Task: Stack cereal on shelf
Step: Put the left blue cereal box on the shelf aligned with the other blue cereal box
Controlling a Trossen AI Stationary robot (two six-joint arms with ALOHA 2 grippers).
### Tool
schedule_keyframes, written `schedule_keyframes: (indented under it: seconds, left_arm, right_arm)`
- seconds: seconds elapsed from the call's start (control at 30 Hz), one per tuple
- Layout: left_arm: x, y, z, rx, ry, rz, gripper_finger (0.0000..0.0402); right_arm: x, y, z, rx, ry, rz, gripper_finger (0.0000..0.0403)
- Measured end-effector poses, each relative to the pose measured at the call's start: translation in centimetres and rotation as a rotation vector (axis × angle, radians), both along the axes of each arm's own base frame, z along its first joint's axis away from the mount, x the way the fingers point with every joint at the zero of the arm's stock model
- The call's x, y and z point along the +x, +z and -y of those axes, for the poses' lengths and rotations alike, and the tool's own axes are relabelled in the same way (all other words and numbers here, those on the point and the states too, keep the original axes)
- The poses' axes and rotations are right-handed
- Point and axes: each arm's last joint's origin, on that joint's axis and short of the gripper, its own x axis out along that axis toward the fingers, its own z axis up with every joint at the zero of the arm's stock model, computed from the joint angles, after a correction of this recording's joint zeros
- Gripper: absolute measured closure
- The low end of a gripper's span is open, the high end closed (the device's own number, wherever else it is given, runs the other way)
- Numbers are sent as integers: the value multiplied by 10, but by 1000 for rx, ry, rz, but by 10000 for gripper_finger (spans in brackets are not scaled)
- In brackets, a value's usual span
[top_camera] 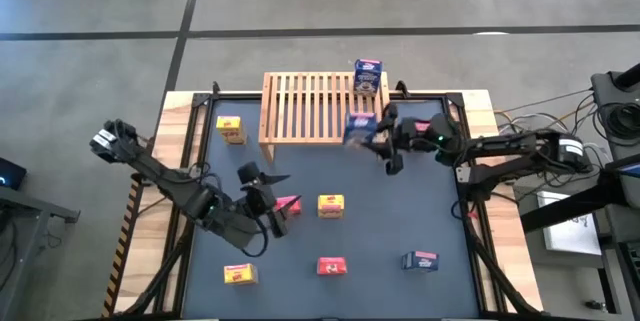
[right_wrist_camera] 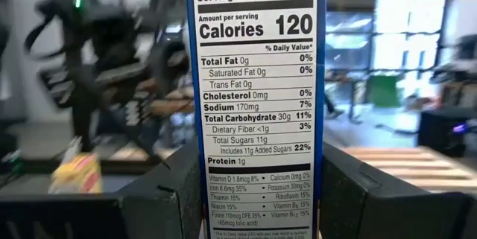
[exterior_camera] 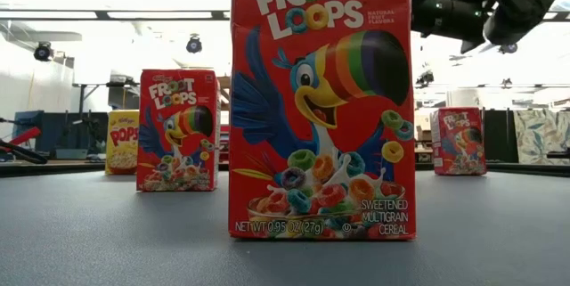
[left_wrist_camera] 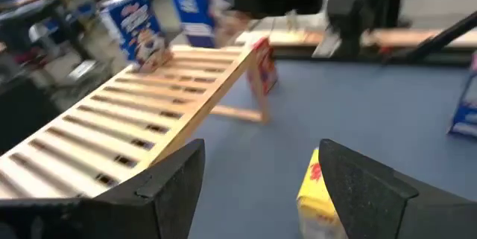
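The shelf (top_camera: 310, 106), a light-wood slatted rack, stands at the table's far side, with one blue cereal box (top_camera: 368, 76) on its far right corner. My right gripper (top_camera: 378, 133) is shut on a second blue box (top_camera: 360, 126) over the shelf's near right corner. My left gripper (top_camera: 265, 183) hovers open left of centre, with nothing between its fingers (left_wrist_camera: 175, 187). A red box (top_camera: 288, 204) lies close beside it, and a yellow box (left_wrist_camera: 317, 194) stands just past one finger. More yellow, red and blue boxes stand on the table. My right gripper pinches the blue box's lower part (right_wrist_camera: 257, 194) between its two fingers (right_wrist_camera: 160, 194), one on each face beside the nutrition-label side. The fingers come about level from the table's right. The box stands upright between them, lifted clear of the table.
Loose boxes stand on the table: yellow (top_camera: 230, 128) left of the shelf, yellow (top_camera: 331, 205) at centre, and yellow (top_camera: 240, 274), red (top_camera: 332, 266) and blue (top_camera: 421, 260) along the near side. A red box (left_wrist_camera: 262, 64) stands by the shelf's leg. Wooden border strips edge the table.
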Motion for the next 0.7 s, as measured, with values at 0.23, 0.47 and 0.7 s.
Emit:
schedule_keyframes:
  seconds: [0.23,0.47,0.7]
  left_arm:
    - [-22,-25,-22,2,-241,310,155]
    - [-47,-52,-56,-13,-319,517,168]
    - [-49,-59,-73,-8,-339,596,170]
  right_arm:
    - [-21,3,25,-50,-147,1,225]
    - [-30,-7,54,-28,-146,-52,225]
    - [-43,-14,78,-18,-111,-68,225]
